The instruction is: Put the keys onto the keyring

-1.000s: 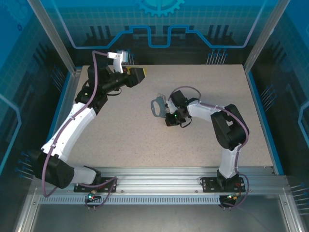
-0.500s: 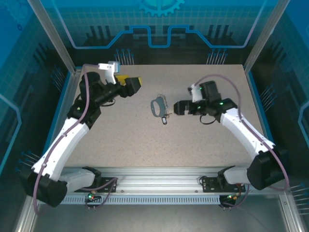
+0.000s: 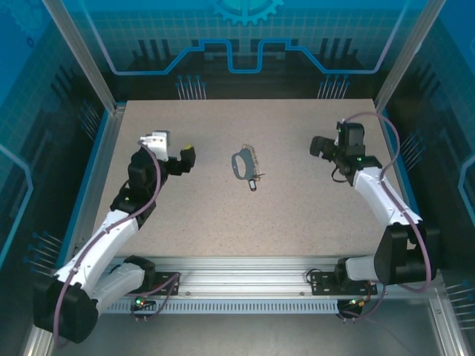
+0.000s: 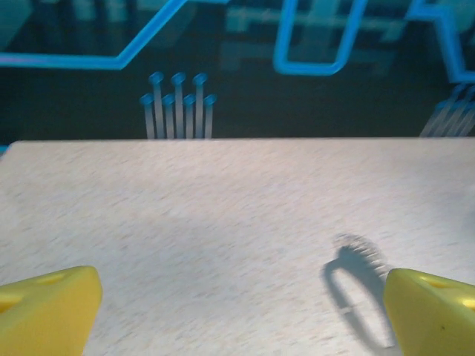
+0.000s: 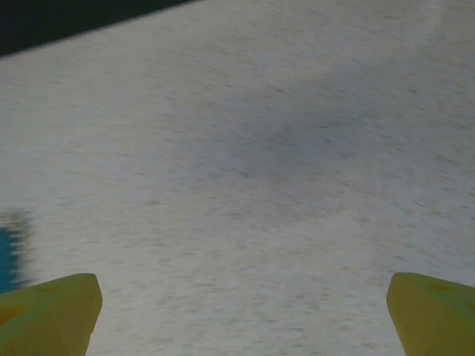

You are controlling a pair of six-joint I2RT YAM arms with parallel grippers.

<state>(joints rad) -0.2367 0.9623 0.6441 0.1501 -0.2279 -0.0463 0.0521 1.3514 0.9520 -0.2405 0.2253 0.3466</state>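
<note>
The keyring, a dark grey oval loop with a thin silvery chain, lies flat at the table's middle. The small black-headed key lies right at the ring's near right end; whether it hangs on the ring I cannot tell. My left gripper hovers open to the left of the ring, well apart from it. The left wrist view has its yellow fingertips spread wide, with the blurred keyring by the right one. My right gripper is open far to the right, with its fingertips wide over bare table.
The speckled tabletop is ringed by blue edging and aluminium posts. Both arm bases sit on the rail at the near edge. Rows of blue pins stand beyond the far edge.
The right gripper opened, let go at the keyring and drew back to the right. The left gripper opened wider and pulled back toward the near left. Ring and key stay on the table.
</note>
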